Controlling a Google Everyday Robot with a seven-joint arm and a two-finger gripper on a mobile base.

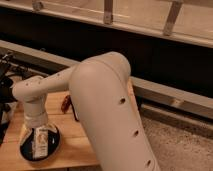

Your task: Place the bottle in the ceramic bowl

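The gripper point(36, 131) hangs over the bowl point(52, 145), bottle point(40, 142) inside (grip state unclear); next comes the lift.

Dim, warm, blurry view; claw point(36, 131) over bowl.

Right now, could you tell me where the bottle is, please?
The bottle sits in the ceramic bowl at the camera view's lower left, directly under the gripper, left of the small reddish-brown thing.
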